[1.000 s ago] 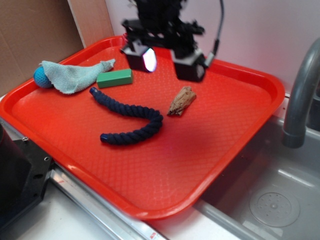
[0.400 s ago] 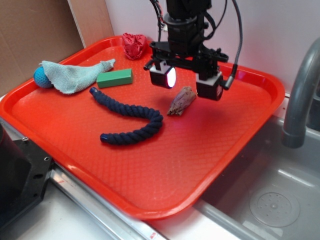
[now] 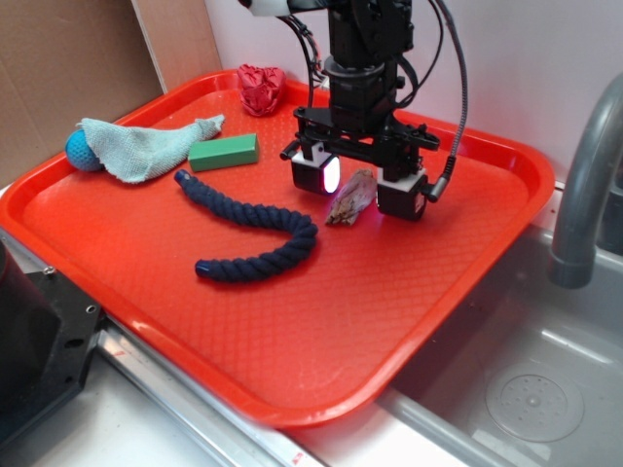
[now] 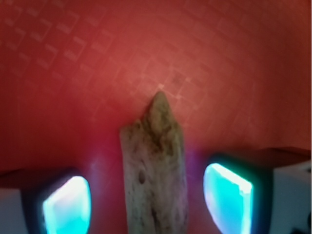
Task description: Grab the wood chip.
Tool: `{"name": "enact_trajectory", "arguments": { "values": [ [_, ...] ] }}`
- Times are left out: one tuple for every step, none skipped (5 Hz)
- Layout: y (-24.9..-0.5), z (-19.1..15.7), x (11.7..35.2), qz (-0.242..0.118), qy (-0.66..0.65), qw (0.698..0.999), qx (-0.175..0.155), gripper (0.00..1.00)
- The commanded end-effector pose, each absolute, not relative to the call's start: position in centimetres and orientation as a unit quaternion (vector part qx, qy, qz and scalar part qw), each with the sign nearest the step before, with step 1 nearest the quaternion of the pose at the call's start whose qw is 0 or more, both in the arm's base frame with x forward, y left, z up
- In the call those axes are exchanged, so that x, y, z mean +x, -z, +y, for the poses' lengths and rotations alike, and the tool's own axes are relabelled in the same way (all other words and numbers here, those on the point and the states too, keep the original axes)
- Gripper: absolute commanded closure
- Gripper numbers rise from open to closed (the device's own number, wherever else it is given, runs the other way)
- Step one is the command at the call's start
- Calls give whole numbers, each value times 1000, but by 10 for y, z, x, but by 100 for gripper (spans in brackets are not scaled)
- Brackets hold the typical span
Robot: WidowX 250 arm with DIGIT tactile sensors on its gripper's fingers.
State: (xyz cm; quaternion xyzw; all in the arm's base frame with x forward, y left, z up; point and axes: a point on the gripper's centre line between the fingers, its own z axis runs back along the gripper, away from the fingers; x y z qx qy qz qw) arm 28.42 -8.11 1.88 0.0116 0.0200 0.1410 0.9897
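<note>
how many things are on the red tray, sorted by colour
Blue: 2, the dark blue twisted rope and the small blue ball
Green: 1, the smooth green rectangular block
Teal: 1, the light teal cloth
Red: 1, the crumpled red object
Tan-brown: 1, the rough wood chip
Total: 6

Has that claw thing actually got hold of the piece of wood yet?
Apart. In the wrist view the wood chip lies between the gripper's two glowing pads, with red tray showing on both sides.
</note>
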Motion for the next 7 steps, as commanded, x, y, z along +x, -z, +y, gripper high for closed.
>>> {"name": "enact_trajectory", "arguments": {
  "values": [
    [-30, -68, 272, 1, -144, 989, -8, 100],
    [-55, -60, 262, -21, -140, 990, -23, 100],
    [-96, -50, 250, -44, -131, 990, -31, 100],
    [-137, -42, 240, -52, -117, 992, -10, 100],
    [-166, -36, 224, -54, -100, 993, 11, 100],
    [-192, -26, 218, -22, -89, 996, 16, 100],
    [-207, -13, 223, -20, -67, 997, 26, 100]
  ]
}}
